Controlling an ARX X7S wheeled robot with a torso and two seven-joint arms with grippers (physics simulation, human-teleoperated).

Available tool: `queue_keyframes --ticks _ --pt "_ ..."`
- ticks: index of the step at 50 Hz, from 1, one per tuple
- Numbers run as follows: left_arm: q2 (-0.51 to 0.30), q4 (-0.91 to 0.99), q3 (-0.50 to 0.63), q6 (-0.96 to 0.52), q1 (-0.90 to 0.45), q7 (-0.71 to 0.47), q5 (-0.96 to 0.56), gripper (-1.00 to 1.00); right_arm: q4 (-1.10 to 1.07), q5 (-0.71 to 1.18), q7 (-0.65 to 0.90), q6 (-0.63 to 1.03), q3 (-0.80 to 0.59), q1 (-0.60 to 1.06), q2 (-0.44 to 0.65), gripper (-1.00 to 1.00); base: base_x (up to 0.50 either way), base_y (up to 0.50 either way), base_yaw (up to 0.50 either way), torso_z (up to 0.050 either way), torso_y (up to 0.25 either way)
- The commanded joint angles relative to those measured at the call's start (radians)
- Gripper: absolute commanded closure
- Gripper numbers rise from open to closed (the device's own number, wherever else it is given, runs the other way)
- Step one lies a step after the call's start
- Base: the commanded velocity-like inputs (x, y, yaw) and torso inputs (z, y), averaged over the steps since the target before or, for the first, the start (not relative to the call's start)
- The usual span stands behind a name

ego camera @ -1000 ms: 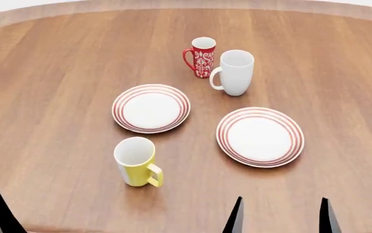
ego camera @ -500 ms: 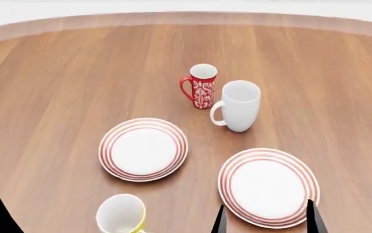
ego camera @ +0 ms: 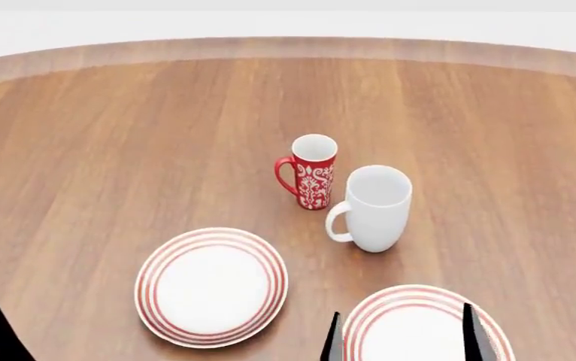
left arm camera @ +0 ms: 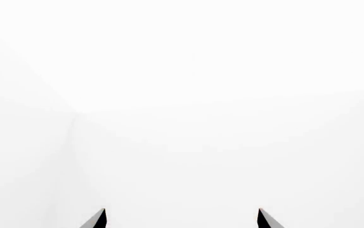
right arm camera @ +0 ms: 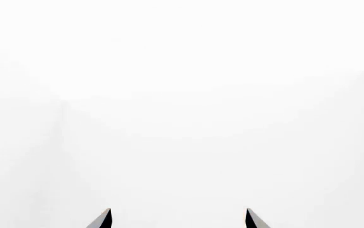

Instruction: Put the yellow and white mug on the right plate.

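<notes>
At lower right, right fingers (ego camera: 468,335) spread wide over right plate (ego camera: 398,316), holding nothing, left fingers (left arm camera: 100,219) wide, empty

The yellow mug does not show in any current view. The right plate (ego camera: 408,308) lies flat on the desk (ego camera: 117,150) at the lower edge of the head view, cut off by the frame so that only its far part shows. It is round and white with thin red concentric rings around the rim and a plain white centre. Nothing sits on the part that shows. Two dark pointed tips overlap it from below. It lies well apart from the other ringed plate (ego camera: 210,287) to its left, and near the white mug (ego camera: 372,208) just beyond its far rim.
</notes>
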Motion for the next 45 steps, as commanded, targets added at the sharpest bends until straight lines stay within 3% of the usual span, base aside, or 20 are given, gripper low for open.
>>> queue_keyframes --ticks 1,10,18,23,32,45 --pt "0.013 0.017 -0.021 -0.002 0.006 0.008 0.016 -1.00 -0.054 0.010 -0.019 0.210 -0.007 0.013 0.012 -1.00 0.00 0.00 0.00 0.000 0.000" --pt "0.007 0.019 -0.012 0.001 0.010 0.001 0.015 -1.00 -0.150 -0.007 -0.057 0.716 -0.050 0.132 0.072 -1.00 0.00 0.00 0.00 0.000 0.000" --pt "0.001 0.010 -0.005 0.002 0.007 -0.005 0.016 -1.00 -0.154 0.055 -0.079 0.936 -0.041 0.246 0.090 -1.00 0.00 0.00 0.00 0.000 0.000" --pt "-0.002 0.005 0.001 0.001 0.007 -0.007 0.018 -1.00 -0.150 0.040 -0.097 0.962 -0.056 0.281 0.113 -1.00 0.00 0.00 0.00 0.000 0.000" --pt "-0.008 0.005 0.011 -0.010 0.009 -0.010 0.012 -1.00 -0.212 0.160 -0.188 1.205 -0.073 0.314 0.153 -1.00 0.00 0.00 0.00 0.000 0.000" --pt "-0.017 0.008 0.019 -0.011 0.010 -0.020 0.014 -1.00 -0.148 0.142 -0.294 1.204 -0.173 0.283 0.216 -1.00 0.00 0.00 0.00 0.000 0.000"
